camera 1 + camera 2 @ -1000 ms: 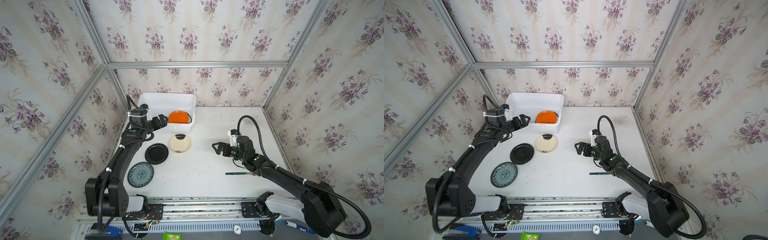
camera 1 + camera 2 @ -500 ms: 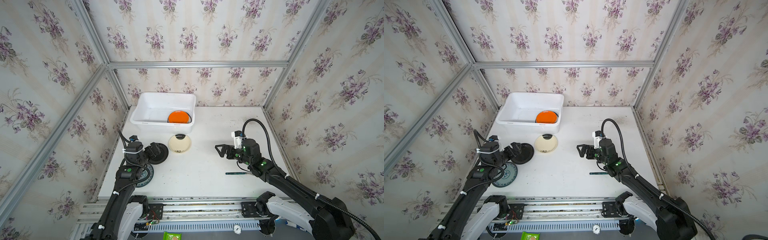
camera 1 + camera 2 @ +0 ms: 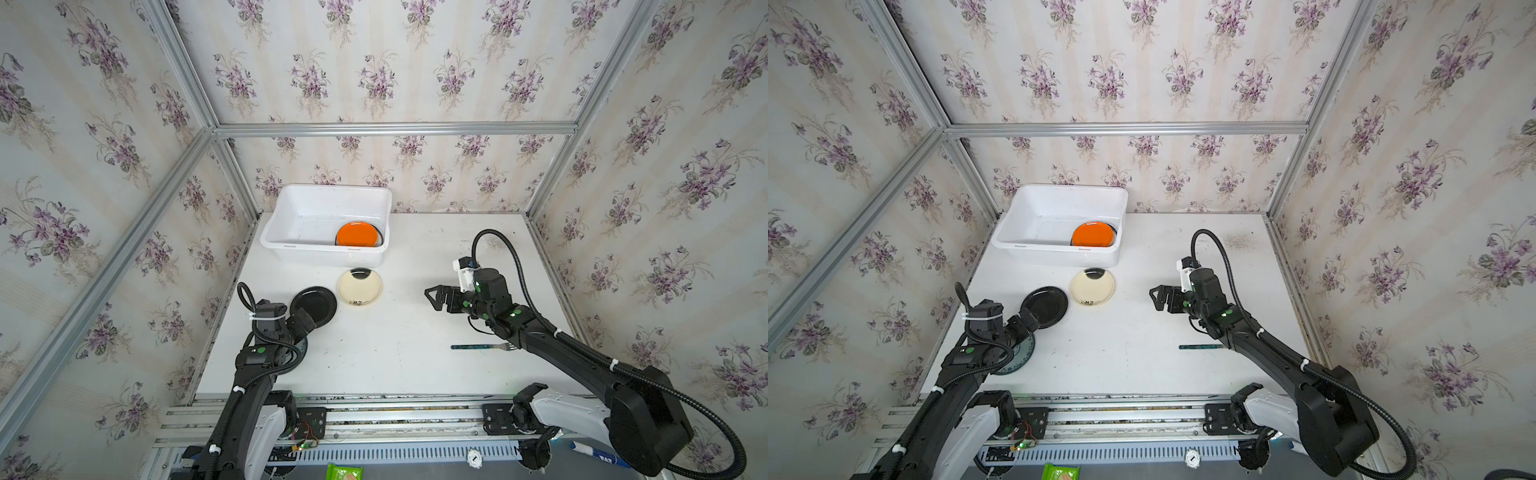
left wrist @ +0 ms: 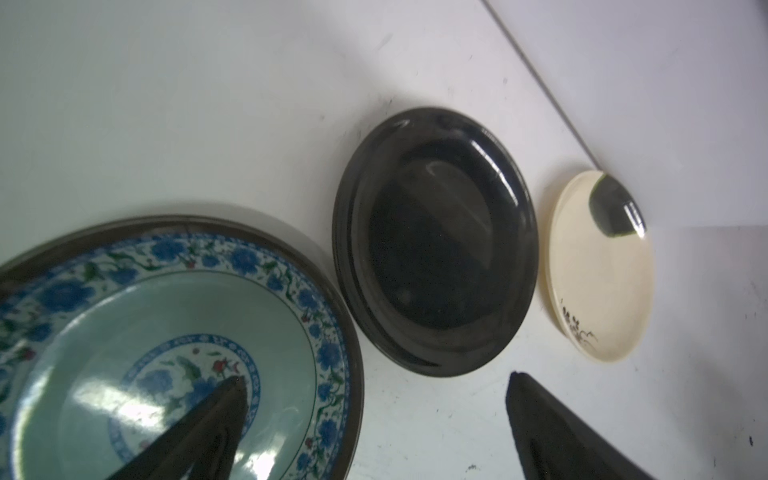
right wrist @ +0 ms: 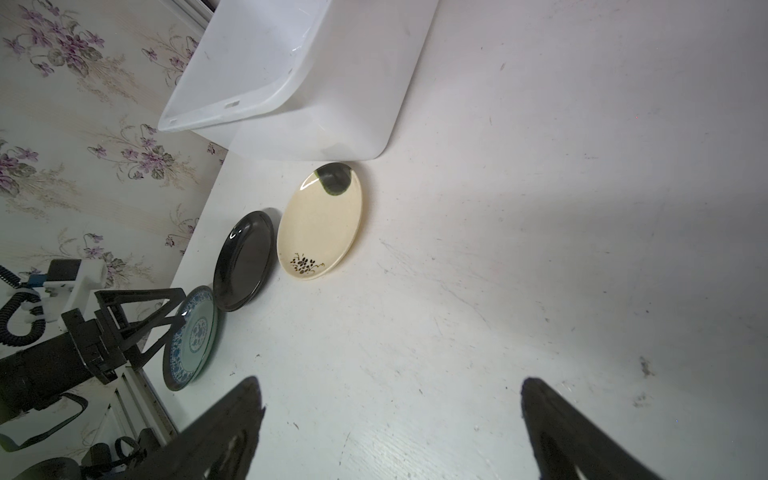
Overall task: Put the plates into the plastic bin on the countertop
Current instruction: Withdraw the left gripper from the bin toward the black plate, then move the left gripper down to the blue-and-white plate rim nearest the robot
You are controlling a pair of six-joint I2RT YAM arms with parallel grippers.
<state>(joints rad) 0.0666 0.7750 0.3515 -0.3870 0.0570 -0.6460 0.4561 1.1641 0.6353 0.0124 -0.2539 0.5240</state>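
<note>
Plates are lying both inside and outside the plastic bin (image 3: 286,208) on the countertop (image 3: 395,365). An orange plate (image 3: 358,235) is resting inside the bin against its front wall, at the end nearer the right arm, with a dark rim showing beneath it. Three more are lying outside, in a line leading away from that front wall. You are looking at the cream plate (image 3: 359,287), with its dark blotch, lying just in front of the bin. The black plate (image 3: 313,305) is lying just beside it, a little farther from the bin. The blue-patterned plate (image 4: 166,324) is lying farthest from the bin, close beside the black one without overlapping it.

Your left gripper (image 4: 376,379) is hovering low over that farthest plate with its jaws spread wide and nothing between them. In the left wrist view one finger is hanging over the plate's painted centre and the other over bare countertop next to the black plate. You cannot tell whether that finger is touching the plate. Your right gripper (image 3: 434,297) is hanging released and empty, well out from the bin's front corner above bare countertop, pointing towards the cream plate. A dark-handled fork (image 3: 478,346) is lying farther still from the bin, its tines ending beside the right arm.
</note>
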